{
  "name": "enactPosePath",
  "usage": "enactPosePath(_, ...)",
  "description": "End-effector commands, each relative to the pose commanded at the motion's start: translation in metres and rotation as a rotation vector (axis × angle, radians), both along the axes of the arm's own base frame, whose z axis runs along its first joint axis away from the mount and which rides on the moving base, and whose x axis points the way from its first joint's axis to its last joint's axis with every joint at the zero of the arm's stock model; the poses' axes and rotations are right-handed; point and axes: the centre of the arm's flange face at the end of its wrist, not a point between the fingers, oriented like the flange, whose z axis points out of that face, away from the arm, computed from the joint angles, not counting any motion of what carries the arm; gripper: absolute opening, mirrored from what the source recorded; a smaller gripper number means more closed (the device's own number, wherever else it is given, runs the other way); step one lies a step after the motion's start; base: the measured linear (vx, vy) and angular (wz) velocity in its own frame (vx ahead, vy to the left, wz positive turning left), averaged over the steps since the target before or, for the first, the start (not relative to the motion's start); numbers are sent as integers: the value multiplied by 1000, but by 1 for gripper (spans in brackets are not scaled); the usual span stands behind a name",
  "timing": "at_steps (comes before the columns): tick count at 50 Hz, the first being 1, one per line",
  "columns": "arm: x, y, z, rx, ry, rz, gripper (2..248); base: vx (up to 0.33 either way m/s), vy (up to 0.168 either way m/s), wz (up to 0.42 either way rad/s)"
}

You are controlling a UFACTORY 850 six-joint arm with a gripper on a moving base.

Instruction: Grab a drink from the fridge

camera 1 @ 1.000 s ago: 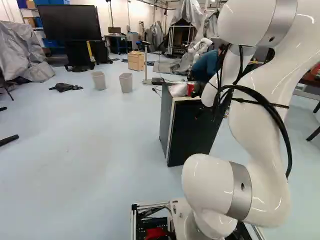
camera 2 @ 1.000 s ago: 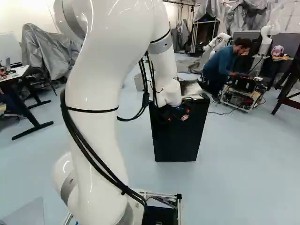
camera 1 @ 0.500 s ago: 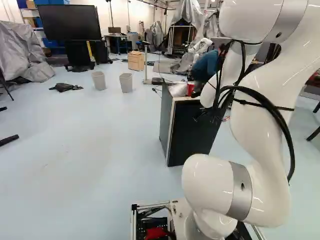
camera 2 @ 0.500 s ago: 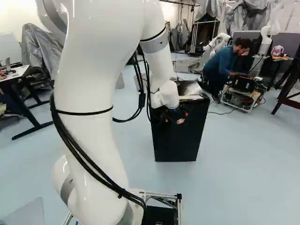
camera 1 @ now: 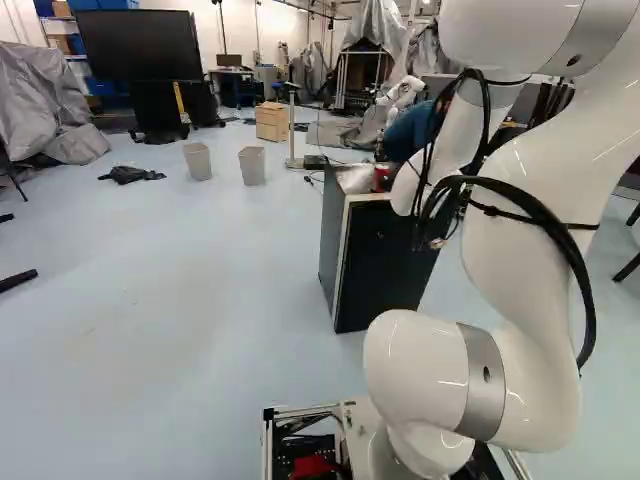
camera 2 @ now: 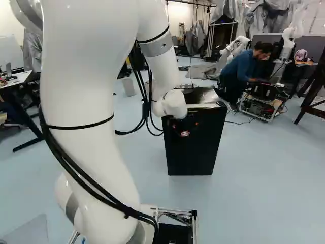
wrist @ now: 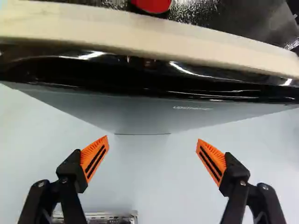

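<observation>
Boxy blk fridge [camera 2: 195, 152] w/ red cyl. container [camera 1: 381, 179] on top, nr front edge.
Glossy front below pale matte strip [wrist: 149, 33]; crumpled silvery sheet [camera 1: 354, 179] left of container. Gripper [camera 2: 186, 129] at fridge's nr side: fingers wide apart, ribbed orange pads [wrist: 95, 156] clear of front.

A black fridge [camera 2: 195, 147] stands upright on a pale blue floor [camera 2: 264, 193]. Left of the fridge, a large white robot arm [camera 2: 89, 96] bends toward it, its dark tool [camera 2: 184, 133] before the fridge's upper front. Shiny sheeting [camera 2: 200, 95] covers the fridge's top. Right of and beyond the fridge sits a cart [camera 2: 258, 110] of equipment; far left of it, a white table [camera 2: 18, 79].
</observation>
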Motion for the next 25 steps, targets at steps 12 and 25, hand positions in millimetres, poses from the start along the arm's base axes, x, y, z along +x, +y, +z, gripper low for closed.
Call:
enactPosePath(12,1,6,1,11,-25,-6,247,0,0,0)
enactPosePath(25,1,6,2,12,-27,-6,247,0,0,0)
